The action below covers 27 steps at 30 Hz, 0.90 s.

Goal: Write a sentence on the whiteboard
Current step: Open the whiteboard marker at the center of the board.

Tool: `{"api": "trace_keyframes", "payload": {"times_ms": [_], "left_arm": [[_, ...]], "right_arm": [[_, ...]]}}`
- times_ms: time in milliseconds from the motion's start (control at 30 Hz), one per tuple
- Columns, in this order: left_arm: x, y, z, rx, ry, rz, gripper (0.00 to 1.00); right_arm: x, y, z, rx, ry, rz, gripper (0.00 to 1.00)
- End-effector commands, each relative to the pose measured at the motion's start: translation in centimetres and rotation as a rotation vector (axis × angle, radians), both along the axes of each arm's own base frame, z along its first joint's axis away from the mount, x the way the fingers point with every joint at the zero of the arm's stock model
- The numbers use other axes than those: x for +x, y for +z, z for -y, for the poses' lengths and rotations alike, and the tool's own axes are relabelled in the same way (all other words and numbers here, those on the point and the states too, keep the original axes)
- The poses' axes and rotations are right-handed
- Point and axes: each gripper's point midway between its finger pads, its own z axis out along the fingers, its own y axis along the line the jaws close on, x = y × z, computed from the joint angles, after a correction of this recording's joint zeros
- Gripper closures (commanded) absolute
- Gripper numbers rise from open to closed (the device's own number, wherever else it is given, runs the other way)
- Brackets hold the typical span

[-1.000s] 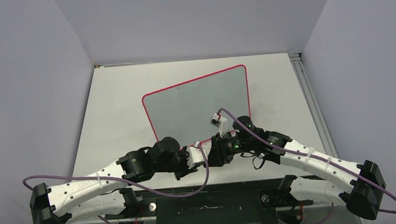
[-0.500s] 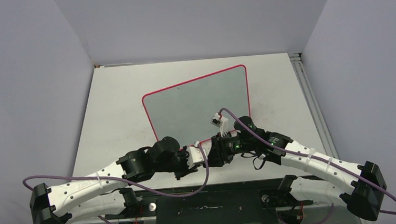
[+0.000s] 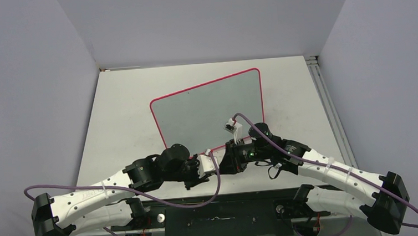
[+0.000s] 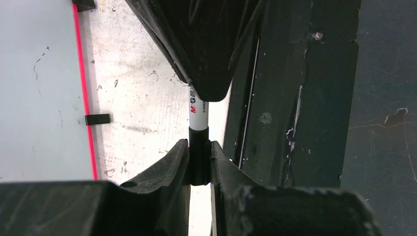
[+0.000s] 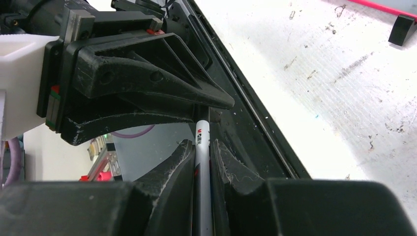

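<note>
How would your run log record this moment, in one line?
stage: likely uncapping | left fingers: shut on cap | right fingers: shut on pen | whiteboard: no writing seen

pen [image 4: 198, 115] ends hidden, whiteboard [image 3: 206, 108] corner covered

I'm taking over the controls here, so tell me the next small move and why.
Probably draw the two grippers straight apart along the pen to uncap it. The left gripper is shut on its black cap, the right gripper is shut on its white barrel, and the whiteboard shows no lettering yet in the top view.
</note>
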Motion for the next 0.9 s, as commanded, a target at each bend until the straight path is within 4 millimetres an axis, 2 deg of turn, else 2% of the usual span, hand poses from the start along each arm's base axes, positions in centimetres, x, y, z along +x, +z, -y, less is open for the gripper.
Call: {"api": "trace_keyframes", "payload": {"times_ms": [0,133,433,633,800,867], "left_arm": [[0.5,2.9,1.4,-0.087,-0.008,0.030,1.00],[0.7,2.8,1.3,-0.078,0.006,0.033,1.00],[1.5,3.1,1.0,-0.098,0.044,0.054,1.00],[2.6,2.5,0.8,-0.066,0.090,0.077,1.00],[3.3,2.9,0.2,-0.080,0.132,0.113,1.00],[3.5,3.1,0.1,-0.090,0.143,0.124,1.00]], "right_arm": [[0.8,1.6,-0.2,0.061,-0.022,0.069,0.95],[1.4,1.9,0.4,0.037,-0.054,0.119,0.95],[2.4,4.6,2.8,-0.022,-0.050,0.296,0.95],[2.2,6.1,3.3,-0.006,-0.005,0.311,0.95],[1.4,7.3,3.5,-0.003,0.043,0.307,0.95],[1.9,8.3,4.0,-0.024,0.020,0.339,0.95]]}}
